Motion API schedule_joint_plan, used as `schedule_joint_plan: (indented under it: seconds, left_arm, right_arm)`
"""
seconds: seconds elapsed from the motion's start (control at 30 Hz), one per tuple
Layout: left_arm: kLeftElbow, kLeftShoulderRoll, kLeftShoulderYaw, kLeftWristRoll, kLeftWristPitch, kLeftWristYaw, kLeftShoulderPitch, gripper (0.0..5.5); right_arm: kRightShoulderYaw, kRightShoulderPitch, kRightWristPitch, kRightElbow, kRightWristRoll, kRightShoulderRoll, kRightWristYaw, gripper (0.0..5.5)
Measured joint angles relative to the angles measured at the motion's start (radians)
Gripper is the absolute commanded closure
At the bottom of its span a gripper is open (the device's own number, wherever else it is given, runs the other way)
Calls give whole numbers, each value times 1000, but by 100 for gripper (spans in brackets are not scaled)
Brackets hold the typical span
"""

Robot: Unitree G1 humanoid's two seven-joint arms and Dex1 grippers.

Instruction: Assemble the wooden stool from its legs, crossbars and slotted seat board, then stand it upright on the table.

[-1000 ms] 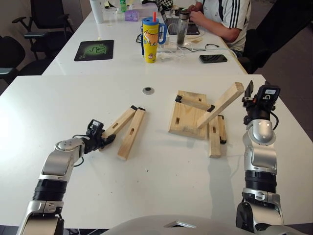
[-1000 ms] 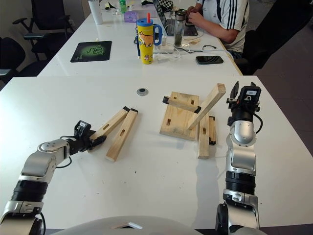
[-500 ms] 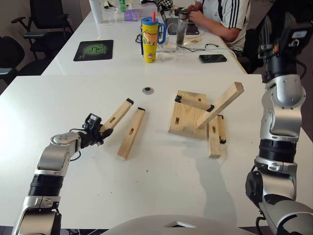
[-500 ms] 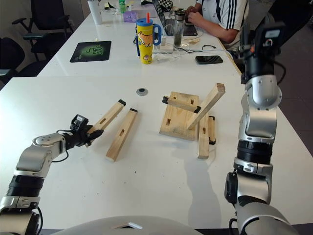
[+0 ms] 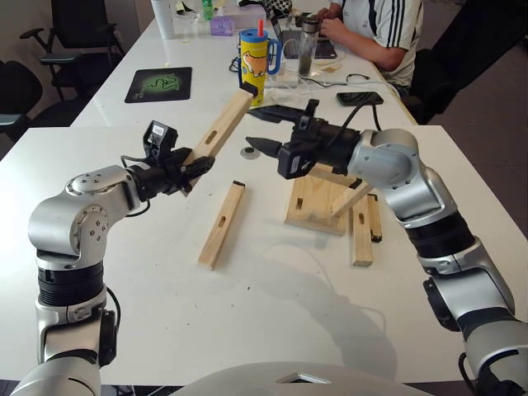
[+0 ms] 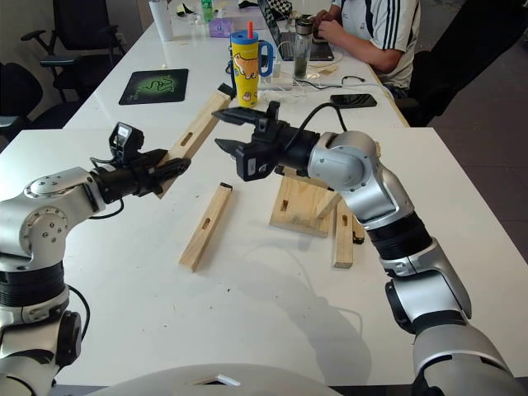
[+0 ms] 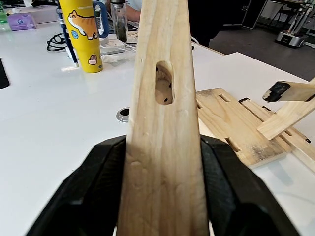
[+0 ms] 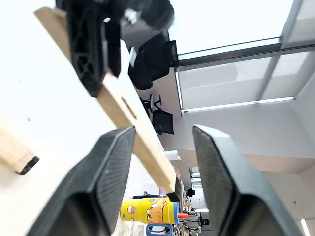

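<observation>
While the left pincer point(image 5: 195, 167) is clamped on the lower end of one leg point(image 5: 221, 130), that leg hangs in the air, tilted up and away over the bench point(image 5: 272, 289). The right pincer point(image 5: 252, 124) is just beside the leg's upper end, fingers spread, nothing in them.

My read: hand-over or two-handed regrip.

- Close the right pincer on the leg's flat faces, not the edges.
- Stay off the slot point(image 7: 164, 82). It needs to be free for a crossbar later.
- Don't bite the very tip. The leg is long, and a tip grip would probably let it swing. Take it a bit further in.
- Left should let go only once the right is firmly pressed on, otherwise the leg likely drops.

The slotted seat board point(image 5: 309, 206) lies flat on the bench under the right forearm, with a propped piece point(image 5: 356, 198) slanting up off it. That piece looks easy to knock, so keep the elbow high.

A second leg point(image 5: 221, 224) lies flat on the bench between the left arm and the board. More sticks point(image 5: 361, 233) lie just beside the board's right edge.
</observation>
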Motion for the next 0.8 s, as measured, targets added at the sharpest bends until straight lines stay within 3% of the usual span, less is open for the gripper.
schedule_joint_plan:
  seconds: [0.13,0.47,0.63,0.8]
  left_arm:
    - [-19,14,3,-26,30,-1,-3,342]
    - [-53,-33,-1,-71,70,43,-21,342]
    - [-71,-35,-4,-81,84,57,-20,342]
    - [-85,-36,-7,-101,104,75,-21,342]
  right_arm:
    - [29,1,-15,72,-108,2,-35,332]
    - [58,-82,19,237,-317,114,-245,183]
    - [74,-122,42,307,-401,137,-324,183]
    - [99,-189,79,409,-481,157,-416,261]
